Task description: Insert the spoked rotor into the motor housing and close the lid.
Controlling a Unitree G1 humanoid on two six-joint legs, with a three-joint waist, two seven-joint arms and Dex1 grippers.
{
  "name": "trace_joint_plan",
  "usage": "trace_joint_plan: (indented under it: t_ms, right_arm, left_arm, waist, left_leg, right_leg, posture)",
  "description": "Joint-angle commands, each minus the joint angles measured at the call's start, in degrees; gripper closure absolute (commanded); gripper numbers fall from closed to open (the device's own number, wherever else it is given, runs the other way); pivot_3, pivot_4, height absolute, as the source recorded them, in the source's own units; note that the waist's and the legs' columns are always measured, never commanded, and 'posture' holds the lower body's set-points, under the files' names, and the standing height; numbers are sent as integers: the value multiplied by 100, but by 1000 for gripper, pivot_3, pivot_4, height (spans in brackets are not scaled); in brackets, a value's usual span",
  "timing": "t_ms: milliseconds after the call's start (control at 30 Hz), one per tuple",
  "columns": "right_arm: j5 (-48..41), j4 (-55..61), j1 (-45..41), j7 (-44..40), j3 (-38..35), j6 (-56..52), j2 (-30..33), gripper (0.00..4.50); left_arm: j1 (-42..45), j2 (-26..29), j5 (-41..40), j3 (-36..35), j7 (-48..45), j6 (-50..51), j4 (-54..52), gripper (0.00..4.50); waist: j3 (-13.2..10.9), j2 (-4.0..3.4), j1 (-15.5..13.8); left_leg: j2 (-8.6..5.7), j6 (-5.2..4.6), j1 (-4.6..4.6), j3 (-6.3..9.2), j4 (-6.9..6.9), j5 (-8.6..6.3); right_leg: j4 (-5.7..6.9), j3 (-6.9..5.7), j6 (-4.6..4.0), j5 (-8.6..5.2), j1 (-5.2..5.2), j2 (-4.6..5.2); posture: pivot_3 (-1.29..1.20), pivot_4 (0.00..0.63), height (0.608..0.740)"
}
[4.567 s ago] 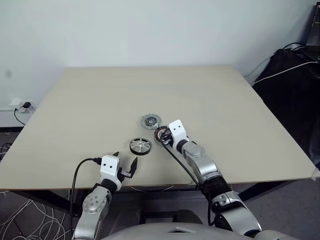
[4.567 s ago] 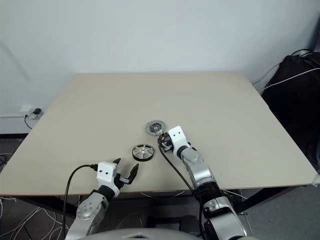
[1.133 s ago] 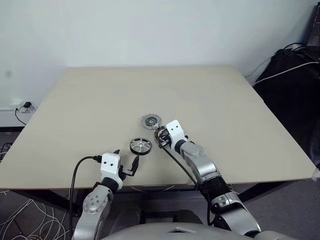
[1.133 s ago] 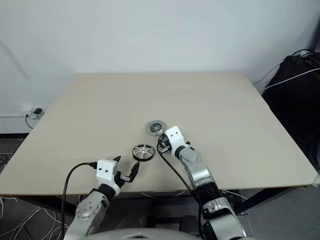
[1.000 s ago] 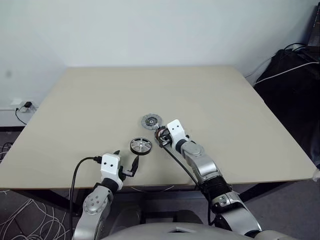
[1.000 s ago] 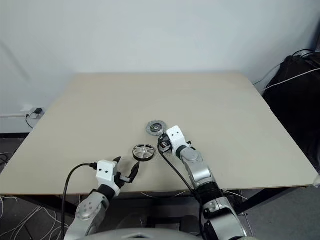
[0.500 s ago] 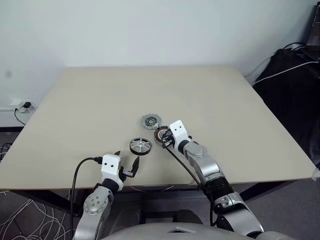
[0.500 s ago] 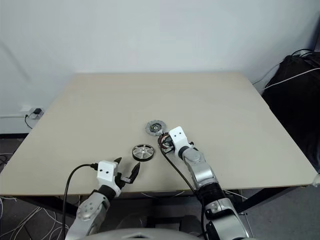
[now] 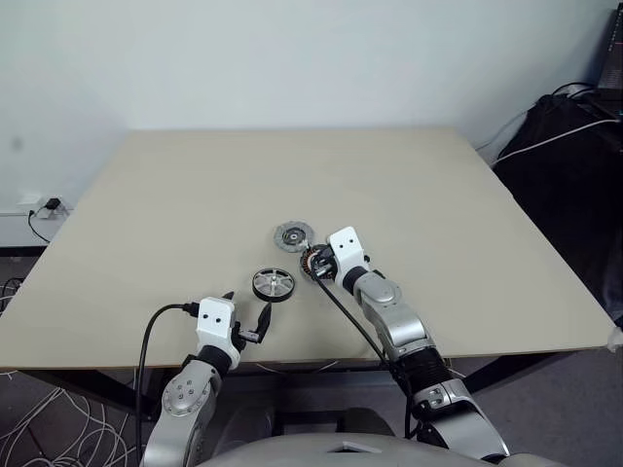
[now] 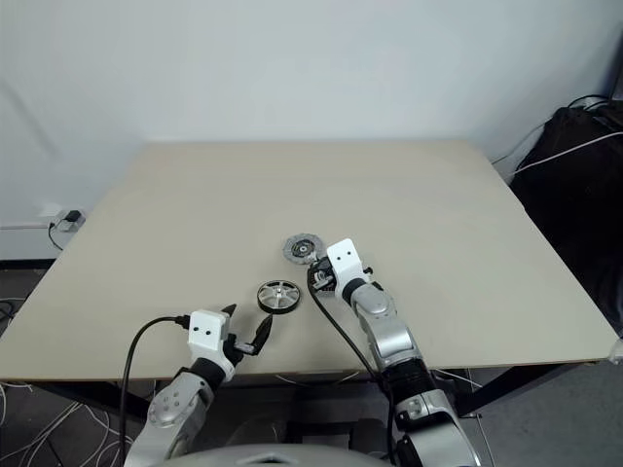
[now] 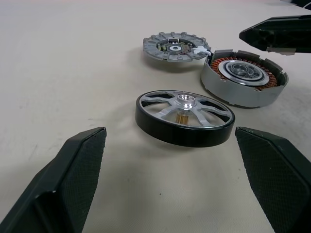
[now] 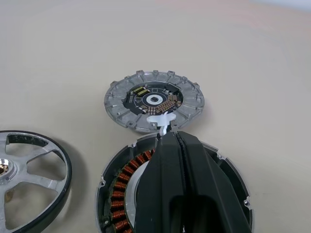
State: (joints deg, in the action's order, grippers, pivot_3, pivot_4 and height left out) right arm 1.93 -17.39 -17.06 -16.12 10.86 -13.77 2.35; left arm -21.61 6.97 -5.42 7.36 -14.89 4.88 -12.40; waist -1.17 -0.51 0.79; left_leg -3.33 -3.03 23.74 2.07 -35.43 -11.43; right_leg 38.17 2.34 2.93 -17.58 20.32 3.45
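Beige table (image 9: 175, 195), nothing blocking. Left gripper (image 9: 245, 319) spread wide, empty, near the front edge. Rotor (image 9: 274, 284) lying flat just ahead of it. Lid (image 9: 293, 234) beyond, housing (image 9: 313, 262) just beside both. Right gripper (image 12: 178, 160) pinched shut over the housing, touching or not, can't tell.

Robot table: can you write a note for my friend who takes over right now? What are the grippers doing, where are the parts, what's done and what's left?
Left gripper: open, empty, near the table's front edge, pointing at the rotor.
Right gripper: shut, holding nothing, its tips over the housing.
Parts: the rotor lies flat on the table, left of the housing. The lid lies flat just beyond the housing, joined to it by a small white connector.
Done: nothing assembled yet.
Left: pick up the rotor, put it in the housing, close the lid.
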Motion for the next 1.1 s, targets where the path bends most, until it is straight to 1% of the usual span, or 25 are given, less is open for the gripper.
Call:
trace_joint_plan:
  t_ms: [33,233,767,1100]
  right_arm:
    - [-4,133,-67,-104,88,-79,-28,4466]
    - [-16,71,-59,-225,232,-258,-83,4466]
    - [157,-406,-320,177,205,-519,-281,4466]
    - [190,-278,-230,281,74,-659,-130,4466]
  left_arm:
    - [40,-6,-9,24,25,3,-319,0]
    - [23,-15,-6,26,10,-77,-224,0]
    - [65,8,-50,-63,-69,-375,171,0]
    - [46,-22,-23,13,-5,-303,36,0]
  waist:
    - [0,0,1]
    - [0,0,1]
    - [0,-1,3]
    - [0,0,1]
  left_leg:
    - [0,0,0,0,0,0]
    - [0,0,0,0,0,0]
    - [0,1,-1,0,4,1]
    - [0,1,-2,0,4,1]
  right_leg:
    - [0,0,0,0,0,0]
    - [0,1,0,0,0,0]
    - [0,0,0,0,2,0]
    - [0,0,0,0,0,0]
  posture:
    - [0,0,740]
    - [0,0,740]
    - [0,0,740]
    - [0,0,740]
